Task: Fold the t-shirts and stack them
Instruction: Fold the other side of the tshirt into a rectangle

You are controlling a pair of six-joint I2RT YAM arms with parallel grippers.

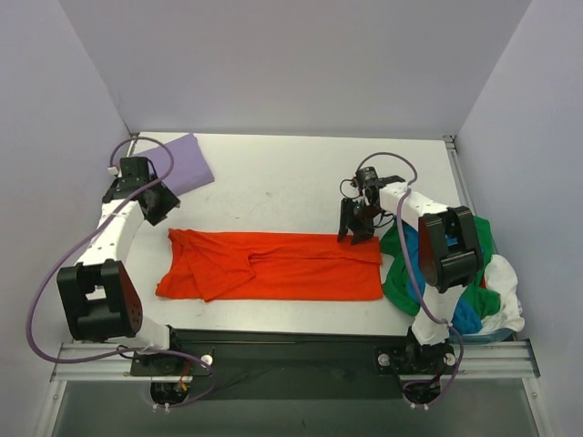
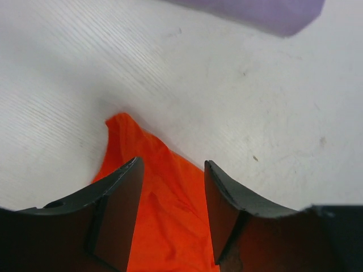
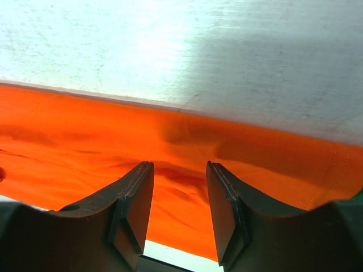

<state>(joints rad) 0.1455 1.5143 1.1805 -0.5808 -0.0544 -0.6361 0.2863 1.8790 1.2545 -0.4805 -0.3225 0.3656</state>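
Top external view, near to far: off the R end of the orange-red shirt (image 1: 273,266), nearer the arm bases, sits a crumpled heap of green shirt (image 1: 398,278), blue shirt (image 1: 466,314) and white shirt (image 1: 506,296), none folded yet. The orange-red shirt lies as a long strip, apparently folded lengthwise, L end rumpled; I'd judge it partway, w/ cross-folds left. The right gripper (image 1: 355,232) is at its far R corner, jaws apart over the cloth. The left gripper (image 1: 162,214) is at its far L corner, jaws apart too. Can't tell if the right one touches; the left doesn't. Beyond the strip's L end, the lavender shirt (image 1: 182,164) lies folded, approx 1 of 5 done. No brand, label or writing legible.
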